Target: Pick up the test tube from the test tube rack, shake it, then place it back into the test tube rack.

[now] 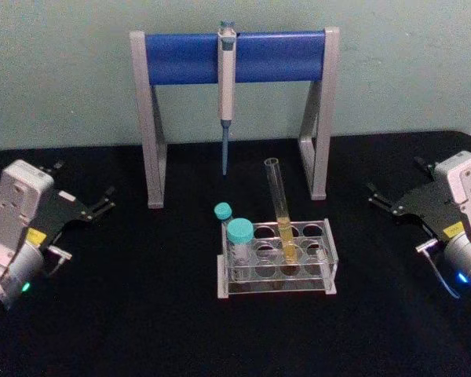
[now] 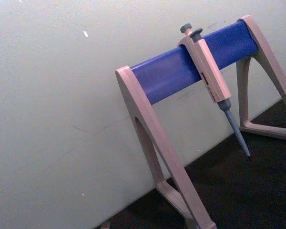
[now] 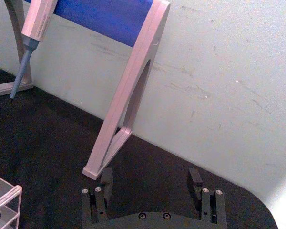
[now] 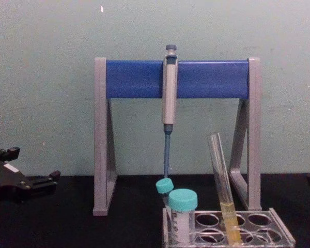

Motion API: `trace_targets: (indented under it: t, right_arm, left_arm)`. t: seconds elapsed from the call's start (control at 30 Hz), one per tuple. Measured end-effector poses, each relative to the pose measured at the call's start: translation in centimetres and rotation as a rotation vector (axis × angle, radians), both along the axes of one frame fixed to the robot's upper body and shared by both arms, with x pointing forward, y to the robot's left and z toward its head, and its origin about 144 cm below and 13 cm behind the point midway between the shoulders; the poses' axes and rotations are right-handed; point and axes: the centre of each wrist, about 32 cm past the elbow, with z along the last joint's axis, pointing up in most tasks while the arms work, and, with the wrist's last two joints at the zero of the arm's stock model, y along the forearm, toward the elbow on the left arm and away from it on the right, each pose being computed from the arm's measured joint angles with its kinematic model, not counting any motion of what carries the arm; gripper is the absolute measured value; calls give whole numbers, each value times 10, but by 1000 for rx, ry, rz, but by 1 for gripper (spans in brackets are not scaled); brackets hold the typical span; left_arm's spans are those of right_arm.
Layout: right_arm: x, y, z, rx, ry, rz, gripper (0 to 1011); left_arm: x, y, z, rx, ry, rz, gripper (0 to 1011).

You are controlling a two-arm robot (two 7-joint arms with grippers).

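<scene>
The test tube (image 1: 279,206) is a long clear glass tube with yellow liquid in its lower part. It stands leaning slightly in a middle hole of the low clear test tube rack (image 1: 326,259), and the chest view shows the tube (image 4: 221,178) rising well above the rack (image 4: 281,235). My left gripper (image 1: 85,179) rests open at the table's left side, far from the rack, with nothing between its fingers. At the right side my right gripper (image 1: 394,176) is open too and holds nothing. In the right wrist view the gripper (image 3: 150,179) shows spread fingers, with a rack corner (image 3: 4,199) at the edge.
A grey-and-blue pipette stand (image 1: 235,56) stands behind the rack, with a pipette (image 1: 226,94) hanging from its bar. Two teal-capped vials (image 1: 239,236) sit in the rack's left holes. Black tabletop (image 1: 141,298) lies between each gripper and the rack.
</scene>
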Motion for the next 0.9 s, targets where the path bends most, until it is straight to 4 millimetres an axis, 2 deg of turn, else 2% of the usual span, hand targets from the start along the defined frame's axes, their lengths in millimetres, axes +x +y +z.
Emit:
trace_targets:
  t: [0.9]
  right_arm:
    - [0, 0, 0, 0, 0, 0, 1000]
  left_arm:
    - [0, 0, 0, 0, 0, 0, 1001]
